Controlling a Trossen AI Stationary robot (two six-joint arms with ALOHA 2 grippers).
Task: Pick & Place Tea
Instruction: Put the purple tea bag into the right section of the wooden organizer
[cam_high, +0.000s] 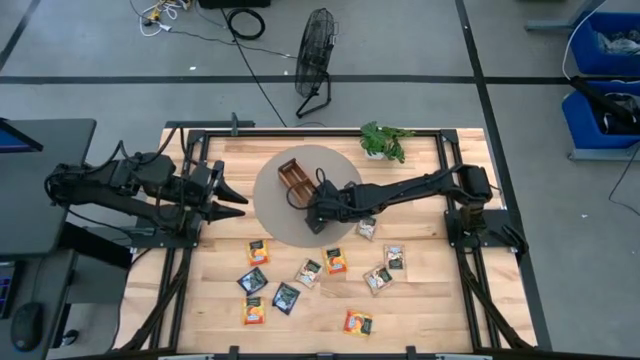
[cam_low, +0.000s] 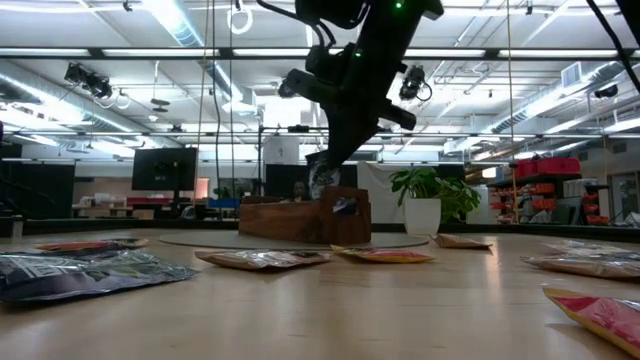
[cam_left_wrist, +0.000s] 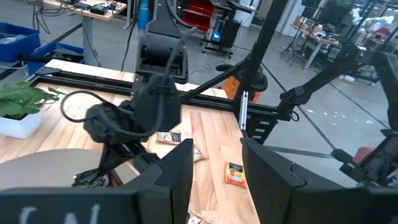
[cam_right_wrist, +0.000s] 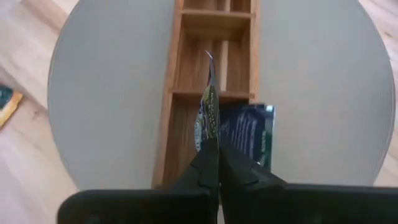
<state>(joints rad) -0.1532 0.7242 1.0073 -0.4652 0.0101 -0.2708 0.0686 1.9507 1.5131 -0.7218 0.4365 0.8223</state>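
Note:
My right gripper (cam_high: 316, 206) (cam_right_wrist: 214, 146) reaches in from the table's right and hangs over the brown three-compartment wooden tray (cam_high: 290, 178) (cam_right_wrist: 173, 93) (cam_low: 280, 218), shut on a tea sachet (cam_right_wrist: 210, 106) that I see edge-on. A dark blue sachet (cam_right_wrist: 245, 134) leans over the side wall of the tray's end compartment below the fingers. Several more sachets, orange, dark blue and beige, lie flat on the wood toward the near edge (cam_high: 309, 271). My left gripper (cam_high: 232, 198) (cam_left_wrist: 214, 155) waits open at the table's left, touching nothing. My right gripper pinches the sachet by one edge (cam_right_wrist: 211, 138) between its two fingers, coming from above and slanting down. The sachet sticks out past the fingertips, edge-on, its free end (cam_right_wrist: 208, 59) over the tray's middle compartment. Whether it touches the tray, I cannot tell.
The tray sits on a round grey mat (cam_high: 270, 205). A small green plant in a white pot (cam_high: 385, 140) (cam_low: 425, 200) stands at the far edge. One sachet (cam_high: 367, 228) lies under the right arm. Black frame rails (cam_high: 190, 150) border the table.

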